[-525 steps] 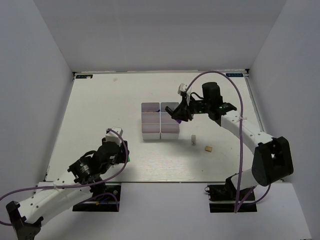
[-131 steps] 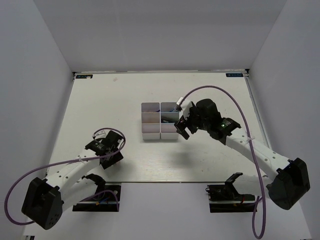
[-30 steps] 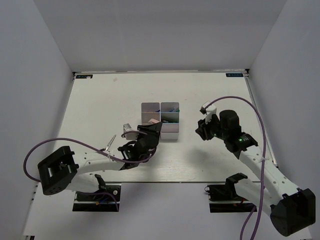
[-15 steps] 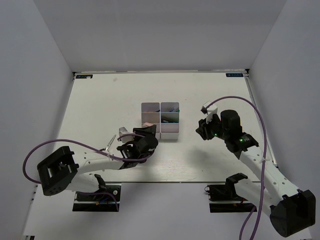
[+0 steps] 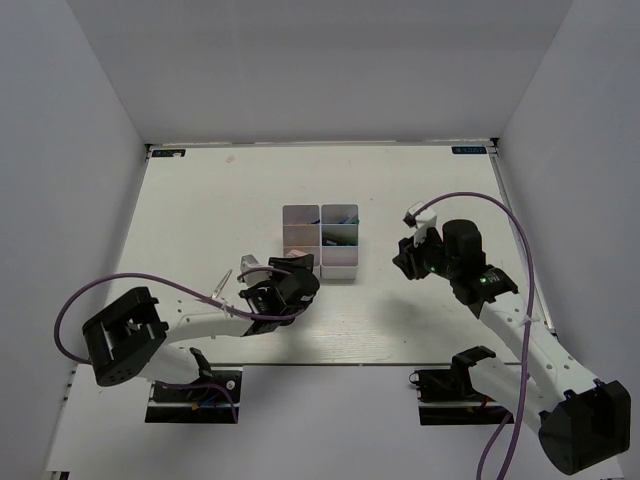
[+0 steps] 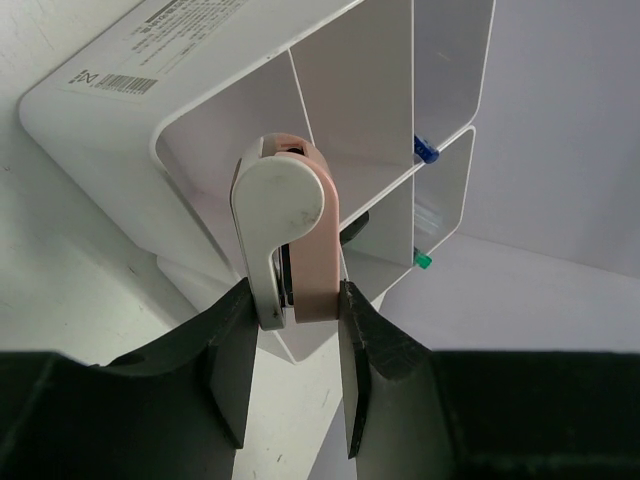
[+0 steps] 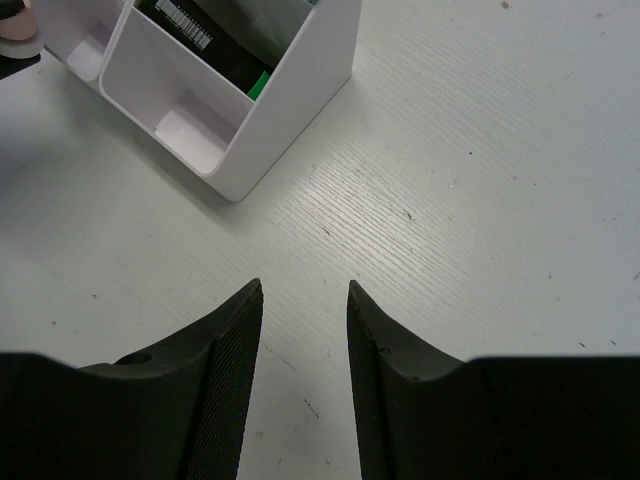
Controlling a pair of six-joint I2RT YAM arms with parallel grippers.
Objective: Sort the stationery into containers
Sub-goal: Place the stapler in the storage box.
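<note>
The white block of bins [image 5: 320, 238] stands mid-table. My left gripper [image 5: 298, 270] is at the block's near-left corner, shut on a pink and white piece [image 6: 290, 235], held just in front of the near bin's opening [image 6: 250, 150]. A blue pen tip [image 6: 426, 153] and a green marker tip [image 6: 423, 261] poke from farther bins. My right gripper [image 5: 403, 258] is open and empty over bare table right of the block. In the right wrist view the block's corner [image 7: 285, 110] shows, with a green-tipped black marker [image 7: 235, 70] in a bin.
White walls enclose the table on three sides. The left arm's purple cable [image 5: 150, 290] loops over the near-left table. The right arm's cable [image 5: 500, 215] arcs above its forearm.
My left gripper has moved in from over the near-left table to the block, now holding the pink piece. The right arm has moved away from the block and a little lower.
</note>
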